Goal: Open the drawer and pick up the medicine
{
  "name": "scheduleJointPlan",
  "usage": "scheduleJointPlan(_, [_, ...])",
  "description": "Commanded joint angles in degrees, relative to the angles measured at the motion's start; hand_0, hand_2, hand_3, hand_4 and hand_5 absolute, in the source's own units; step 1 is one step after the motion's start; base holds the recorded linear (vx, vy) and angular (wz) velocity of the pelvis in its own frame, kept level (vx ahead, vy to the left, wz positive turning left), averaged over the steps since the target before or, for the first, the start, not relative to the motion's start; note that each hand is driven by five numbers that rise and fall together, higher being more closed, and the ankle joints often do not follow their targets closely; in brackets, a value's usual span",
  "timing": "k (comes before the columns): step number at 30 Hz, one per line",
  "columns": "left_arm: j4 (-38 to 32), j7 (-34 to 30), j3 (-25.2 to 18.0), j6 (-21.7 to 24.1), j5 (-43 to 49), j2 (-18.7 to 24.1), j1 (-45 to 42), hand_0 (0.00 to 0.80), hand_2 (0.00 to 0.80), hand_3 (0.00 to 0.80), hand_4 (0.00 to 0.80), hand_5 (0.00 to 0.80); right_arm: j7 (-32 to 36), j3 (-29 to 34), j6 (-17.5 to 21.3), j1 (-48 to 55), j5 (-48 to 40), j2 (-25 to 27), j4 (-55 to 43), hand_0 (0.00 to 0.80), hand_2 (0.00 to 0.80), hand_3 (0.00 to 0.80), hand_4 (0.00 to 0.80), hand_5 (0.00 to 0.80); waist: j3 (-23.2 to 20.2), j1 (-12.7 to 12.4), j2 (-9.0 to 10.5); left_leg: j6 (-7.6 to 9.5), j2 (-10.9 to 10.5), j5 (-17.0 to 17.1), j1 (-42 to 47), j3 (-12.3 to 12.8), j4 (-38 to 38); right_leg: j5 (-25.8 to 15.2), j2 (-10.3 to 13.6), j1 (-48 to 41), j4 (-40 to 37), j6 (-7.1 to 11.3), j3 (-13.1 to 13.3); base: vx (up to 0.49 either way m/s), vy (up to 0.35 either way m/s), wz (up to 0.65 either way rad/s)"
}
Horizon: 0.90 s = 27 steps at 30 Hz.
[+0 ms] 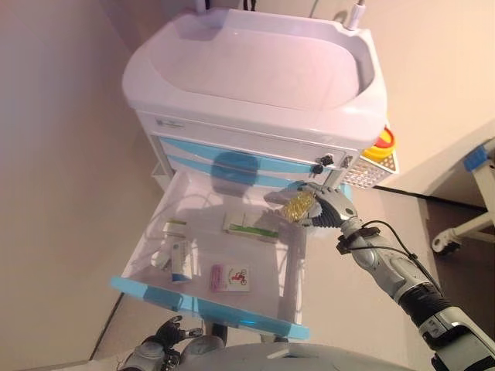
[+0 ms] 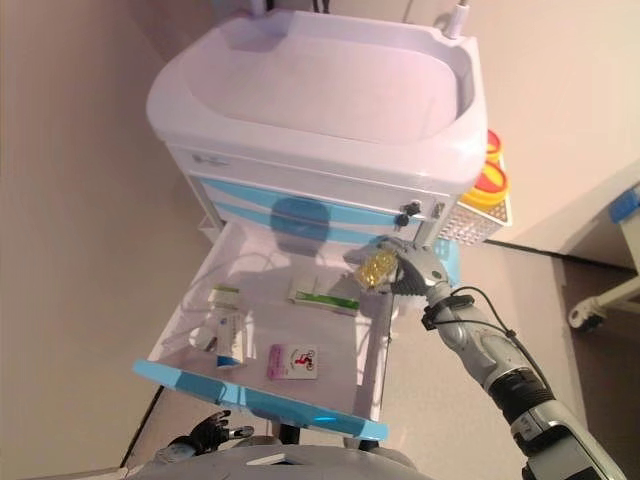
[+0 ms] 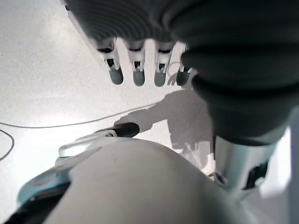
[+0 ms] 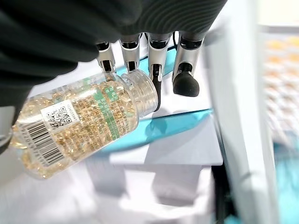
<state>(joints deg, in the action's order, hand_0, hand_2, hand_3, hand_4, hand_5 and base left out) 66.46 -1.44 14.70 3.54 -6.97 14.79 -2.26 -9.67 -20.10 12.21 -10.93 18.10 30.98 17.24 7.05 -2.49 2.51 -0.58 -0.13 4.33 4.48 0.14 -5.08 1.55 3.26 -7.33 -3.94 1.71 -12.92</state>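
Note:
The white cart's lowest drawer (image 1: 147,246) with a blue front stands pulled out. My right hand (image 1: 329,209) hovers over the drawer's far right corner, shut on a clear medicine bottle (image 1: 297,206) full of yellow capsules (image 4: 84,122). The bottle lies on its side in the hand, its neck (image 4: 141,93) against the fingers. Inside the drawer lie a green-and-white box (image 1: 249,228), a white-and-blue box (image 1: 180,263) and a flat pink-printed packet (image 1: 230,277). My left hand (image 1: 166,338) hangs low below the drawer front, fingers (image 3: 138,74) relaxed and empty.
The cart (image 1: 255,69) has a recessed white top and two shut blue-striped drawers (image 1: 232,158) above the open one. A yellow-and-red container (image 1: 380,147) hangs on its right side. A wheeled bed frame (image 1: 468,224) stands at the far right. A wall runs along the left.

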Motion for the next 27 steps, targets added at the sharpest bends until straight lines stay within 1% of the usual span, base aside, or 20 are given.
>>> scheduleJointPlan(1, [2.4,0.7,0.0,0.2,-2.6,-2.3,1.5,0.000,0.000,0.000,0.000,0.000,7.3,2.8,0.3,0.1,-25.4,-5.1,-5.9,0.800,0.800,0.800,0.800,0.800,-1.3,0.6,-0.50,2.28,-2.1,-3.9,0.2,1.3,0.1,-2.5,0.5,3.3,3.5,1.67,2.8,0.012,0.063,-0.08])
scheduleJointPlan(2, [2.4,0.7,0.2,0.0,-3.1,-2.5,1.4,0.000,0.000,0.000,0.000,0.000,9.6,4.0,0.1,0.5,-30.9,-7.9,-5.9,0.800,0.800,0.800,0.800,0.800,-1.4,0.9,-0.79,2.26,-2.1,-3.9,0.4,1.7,0.1,-2.5,0.6,3.2,3.4,1.60,2.9,0.012,0.053,-0.07])
scheduleJointPlan(4, [2.1,0.7,0.6,-0.5,-3.6,-2.6,1.4,0.000,0.000,0.000,0.000,0.000,11.6,4.7,-0.3,0.8,-36.2,-10.1,-6.3,0.800,0.800,0.800,0.800,0.800,-1.4,1.1,-1.07,2.22,-2.0,-3.9,0.5,2.0,0.1,-2.5,0.6,3.0,3.3,1.54,3.0,0.009,0.050,-0.14])
scheduleJointPlan(8, [1.0,0.4,1.2,-2.4,-5.0,-2.4,1.8,0.000,0.000,0.000,0.000,0.000,15.7,5.7,-3.7,0.9,-48.8,-14.6,-9.9,0.800,0.800,0.800,0.800,0.800,-1.6,1.6,-1.74,2.13,-1.9,-3.8,0.7,2.8,0.1,-2.4,0.6,2.9,3.2,1.35,3.3,-0.001,0.053,-0.06])
scheduleJointPlan(10, [0.5,0.2,1.4,-3.2,-5.6,-2.2,2.0,0.000,0.000,0.000,0.000,0.000,17.6,5.9,-5.4,0.6,-55.8,-16.4,-11.2,0.800,0.800,0.800,0.800,0.800,-1.7,1.7,-2.00,2.07,-2.0,-3.7,0.8,3.1,0.1,-2.4,0.6,2.9,3.0,1.29,3.4,-0.005,0.045,0.00])
scheduleJointPlan(13, [0.1,0.0,1.7,-3.9,-6.1,-2.0,2.2,0.000,0.000,0.000,0.000,0.000,18.6,5.8,-7.0,0.1,-60.1,-17.7,-13.0,0.800,0.800,0.800,0.800,0.800,-1.9,1.8,-2.16,2.06,-2.0,-3.8,0.8,3.3,0.1,-2.5,0.6,2.8,2.7,1.27,3.5,-0.001,0.011,-0.01])
scheduleJointPlan(16, [-0.6,-0.2,2.2,-5.0,-6.8,-1.7,2.5,0.000,0.000,0.000,0.000,0.000,20.6,5.1,-9.0,-1.1,-68.6,-18.6,-15.4,0.800,0.800,0.800,0.800,0.800,-2.2,1.7,-2.31,2.00,-2.0,-3.6,0.7,3.6,0.1,-2.7,0.6,2.6,2.3,1.24,3.4,0.003,0.022,-0.01])
scheduleJointPlan(18, [-0.9,-0.3,2.5,-5.5,-7.2,-1.5,2.6,0.000,0.000,0.000,0.000,0.000,21.3,4.9,-12.2,-1.7,-76.7,-19.0,-17.8,0.800,0.800,0.800,0.800,0.800,-2.3,1.6,-2.30,1.99,-2.0,-3.5,0.6,3.7,0.1,-2.7,0.6,2.6,2.3,1.23,3.3,0.000,0.000,0.00])
scheduleJointPlan(19, [-1.0,-0.3,2.6,-5.5,-7.5,-1.4,2.7,0.000,0.000,0.000,0.000,0.000,21.0,4.8,-14.4,-1.8,-84.0,-19.4,-19.1,0.800,0.800,0.800,0.800,0.800,-2.4,1.6,-2.30,1.98,-2.0,-3.5,0.6,3.8,0.1,-2.6,0.6,2.7,2.2,1.21,3.3,0.000,0.000,0.00])
scheduleJointPlan(20, [-0.9,-0.3,2.7,-5.6,-7.8,-1.2,2.8,0.000,0.000,0.000,0.000,0.000,20.5,4.5,-15.9,-1.7,-88.7,-20.6,-20.0,0.800,0.800,0.800,0.800,0.800,-2.5,1.6,-2.24,1.97,-2.0,-3.5,0.6,3.9,0.1,-2.6,0.6,2.7,2.3,1.18,3.3,0.000,0.000,0.00])
scheduleJointPlan(21, [-0.8,-0.5,2.7,-5.6,-7.9,-1.1,2.9,0.000,0.000,0.000,0.000,0.000,20.5,4.4,-15.6,-2.1,-91.9,-21.3,-20.4,0.800,0.800,0.800,0.800,0.800,-2.6,1.5,-2.19,2.01,-2.0,-3.4,0.5,3.8,0.1,-2.5,0.6,2.7,2.3,1.18,3.3,0.000,0.000,0.00])
scheduleJointPlan(23, [-0.9,-0.6,2.8,-6.0,-8.0,-0.9,3.3,0.000,0.000,0.000,0.000,0.000,19.9,3.8,-14.5,-2.8,-94.5,-21.7,-21.4,0.800,0.800,0.800,0.800,0.800,-2.7,1.3,-2.12,2.03,-2.1,-3.4,0.4,3.7,0.1,-2.6,0.6,2.7,2.2,1.25,3.2,0.000,0.000,0.00])
scheduleJointPlan(24, [-1.1,-0.5,3.0,-6.1,-8.2,-0.9,3.4,0.000,0.000,0.000,0.000,0.000,19.4,3.2,-13.0,-3.4,-94.6,-21.8,-22.3,0.800,0.800,0.800,0.800,0.800,-2.8,1.1,-2.05,2.07,-2.1,-3.3,0.3,3.7,0.1,-2.6,0.6,2.8,2.2,1.26,3.0,0.000,0.000,0.00])
scheduleJointPlan(27, [-1.1,-0.4,3.2,-6.3,-8.7,-0.7,3.5,0.000,0.000,0.000,0.000,0.000,18.6,2.4,-11.1,-4.5,-94.7,-21.2,-23.8,0.800,0.800,0.800,0.800,0.800,-3.0,0.8,-1.92,2.08,-2.1,-3.2,0.1,3.7,0.1,-2.6,0.7,2.8,2.1,1.23,2.8,0.000,0.000,0.00])
